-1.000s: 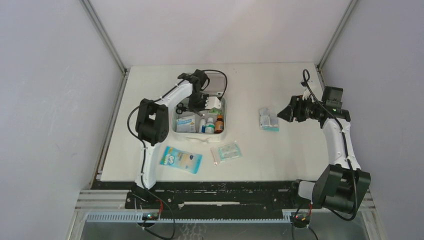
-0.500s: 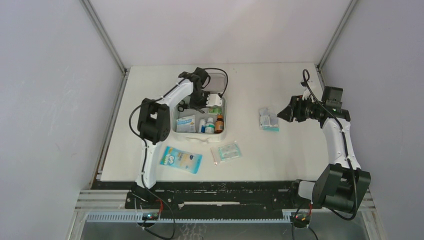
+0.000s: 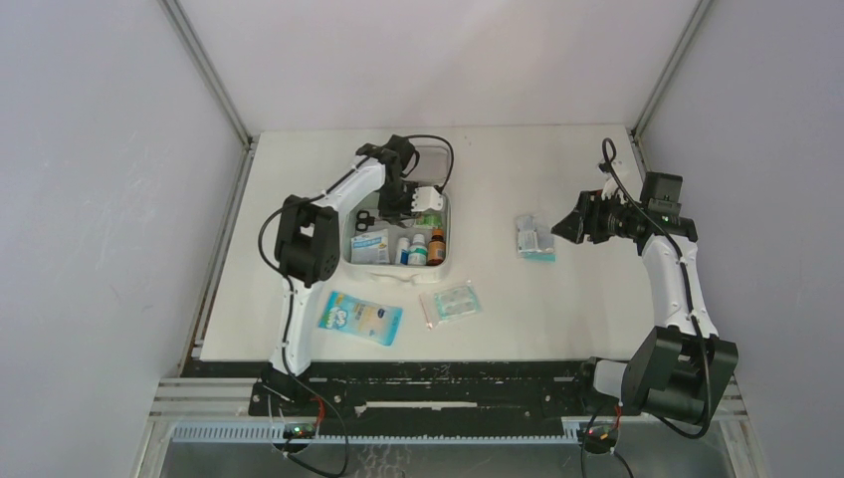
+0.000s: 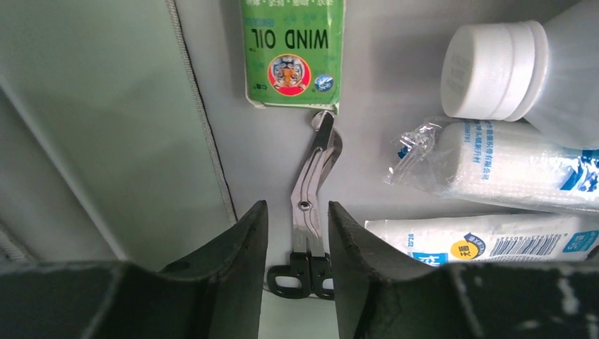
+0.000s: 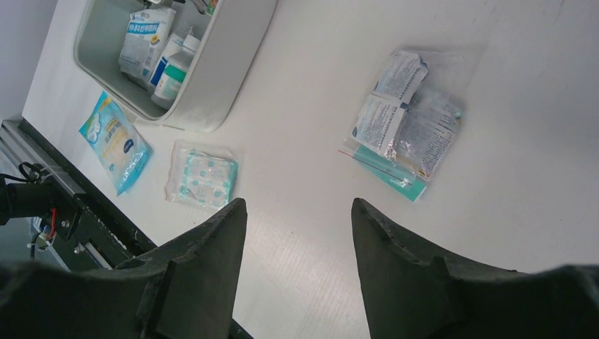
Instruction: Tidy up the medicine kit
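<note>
**Left hand open over scissors inside the kit**

The medicine kit (image 3: 398, 272) is lying open on the worktop (image 3: 557, 319), left of centre toward the far side, with its lid folded back behind it. The left hand (image 3: 403, 199) is hanging over the kit's far-left corner. In its wrist view the fingers (image 4: 244, 240) are standing apart on either side of a pair of scissors (image 4: 319, 152), which are lying flat on the kit's floor with a gap showing on each side (so nothing is being clamped). The scissor tips are pointing at a green box (image 4: 293, 49) marked WIND OIL. A white-capped bottle (image 4: 523, 63) and a wrapped roll (image 4: 508, 166) are lying to the right of them.

The right hand (image 3: 569, 227) is hovering well off to the right, its fingers spread wide with nothing between them, just beside a clear bag of sachets (image 3: 534, 239). A blue-and-white packet (image 3: 360, 318) and a small clear pouch (image 3: 451, 302) are lying on the worktop in front of the kit.
</note>
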Controlling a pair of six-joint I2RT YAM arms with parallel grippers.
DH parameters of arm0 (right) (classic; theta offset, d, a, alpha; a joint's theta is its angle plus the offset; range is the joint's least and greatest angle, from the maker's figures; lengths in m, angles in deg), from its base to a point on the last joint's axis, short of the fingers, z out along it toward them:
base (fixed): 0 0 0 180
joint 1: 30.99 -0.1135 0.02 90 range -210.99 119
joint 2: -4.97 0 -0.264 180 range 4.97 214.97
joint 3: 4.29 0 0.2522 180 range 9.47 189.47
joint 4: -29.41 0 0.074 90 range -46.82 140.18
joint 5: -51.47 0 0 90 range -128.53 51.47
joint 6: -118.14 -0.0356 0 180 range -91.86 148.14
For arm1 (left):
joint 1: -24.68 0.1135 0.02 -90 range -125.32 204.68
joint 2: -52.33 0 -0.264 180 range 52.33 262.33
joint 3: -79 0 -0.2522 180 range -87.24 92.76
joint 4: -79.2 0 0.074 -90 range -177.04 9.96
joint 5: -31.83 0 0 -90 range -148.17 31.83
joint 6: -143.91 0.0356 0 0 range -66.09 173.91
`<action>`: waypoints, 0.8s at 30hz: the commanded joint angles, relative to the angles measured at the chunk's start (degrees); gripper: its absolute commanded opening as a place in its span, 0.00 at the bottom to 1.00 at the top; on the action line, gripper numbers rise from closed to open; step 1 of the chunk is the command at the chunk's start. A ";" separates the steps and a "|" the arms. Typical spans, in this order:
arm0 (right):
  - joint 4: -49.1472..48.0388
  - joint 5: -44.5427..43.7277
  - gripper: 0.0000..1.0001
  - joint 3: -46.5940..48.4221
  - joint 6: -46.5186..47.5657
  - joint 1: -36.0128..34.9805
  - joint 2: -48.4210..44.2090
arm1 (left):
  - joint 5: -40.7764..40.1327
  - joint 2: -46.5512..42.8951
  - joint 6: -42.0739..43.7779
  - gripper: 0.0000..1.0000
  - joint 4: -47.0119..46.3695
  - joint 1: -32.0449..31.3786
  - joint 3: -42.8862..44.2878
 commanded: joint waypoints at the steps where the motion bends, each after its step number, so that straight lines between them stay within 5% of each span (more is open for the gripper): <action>1: -0.56 1.22 0.56 -0.02 1.27 0.24 -0.64 | 1.55 -4.63 -1.73 0.44 -1.52 -0.16 1.37; 8: -0.85 -7.04 0.57 -0.01 1.11 -1.59 -1.17 | -0.72 -11.63 -6.37 0.62 -5.80 0.29 -1.36; 16: -0.89 -20.99 0.62 0.12 2.31 -7.34 -0.21 | -7.06 -26.62 -21.18 0.83 -22.40 0.28 -16.44; 24: 0.88 -18.91 0.65 -0.64 8.25 -15.76 -0.45 | -0.96 -43.83 -30.60 0.93 -19.41 0.26 -32.19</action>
